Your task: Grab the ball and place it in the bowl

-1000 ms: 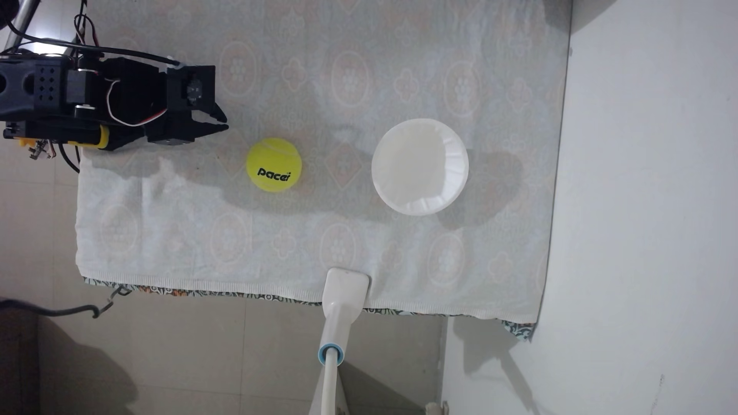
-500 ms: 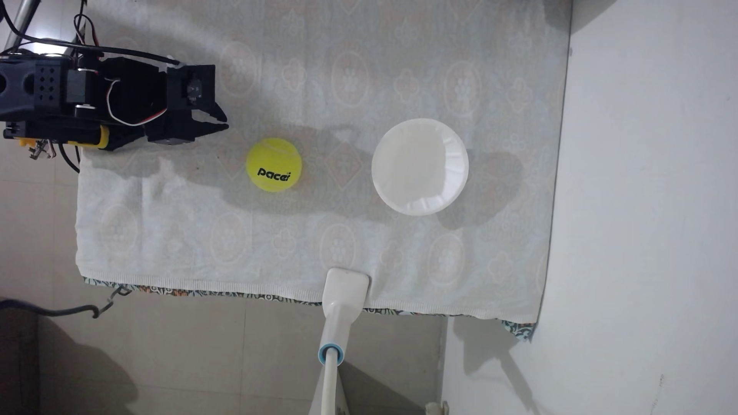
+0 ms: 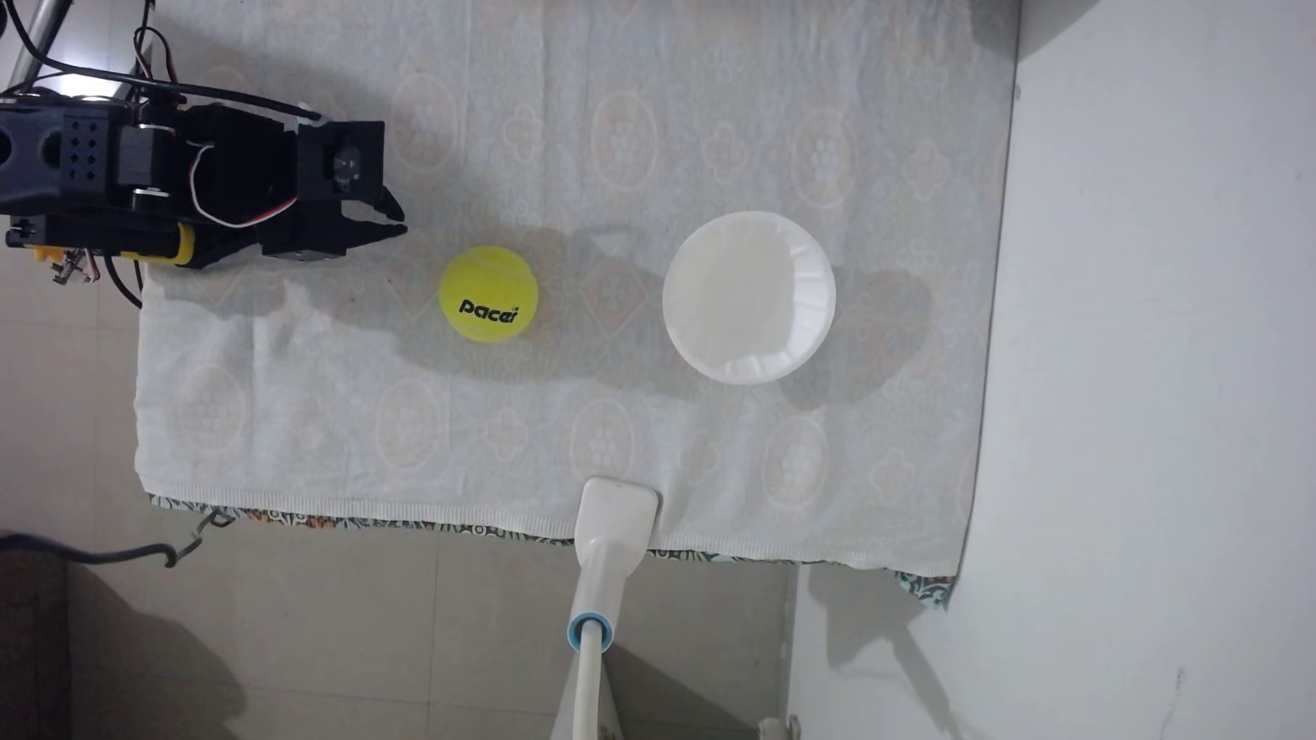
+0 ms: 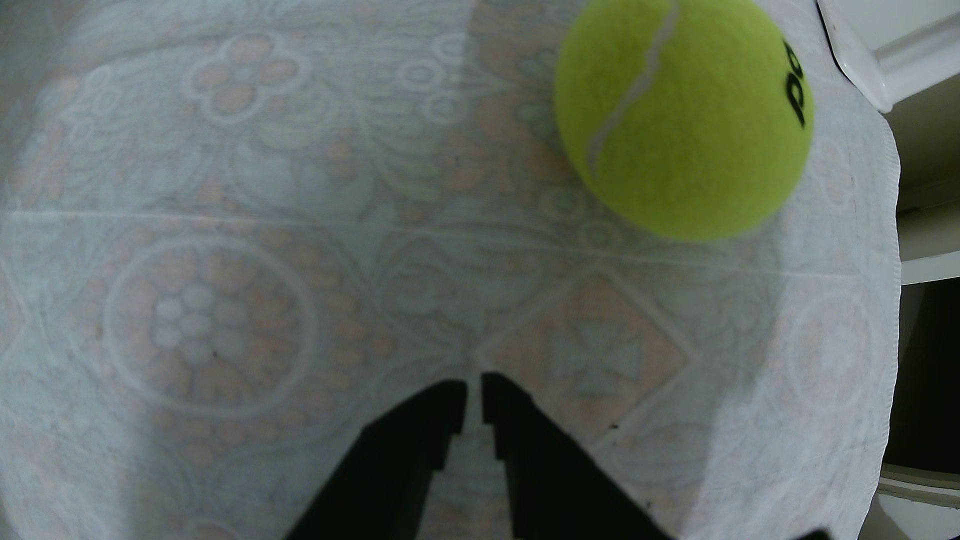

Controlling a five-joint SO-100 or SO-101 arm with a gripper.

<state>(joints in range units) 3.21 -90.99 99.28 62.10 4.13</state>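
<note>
Across the middle of the fixed view a pale flower-patterned cloth [image 3: 498, 427] covers the table, its ribbed hem along the lower edge, beige floor tiles [image 3: 320, 640] below and a white wall [image 3: 1153, 356] at right. At upper left the black gripper [image 3: 403, 219] holds nothing, fingers nearly together. The ball [image 3: 488, 294] lies mid-cloth, the bowl [image 3: 749, 297] well right of it.

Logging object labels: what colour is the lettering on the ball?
Black, on the yellow-green ball; clearest in the fixed view.
</note>
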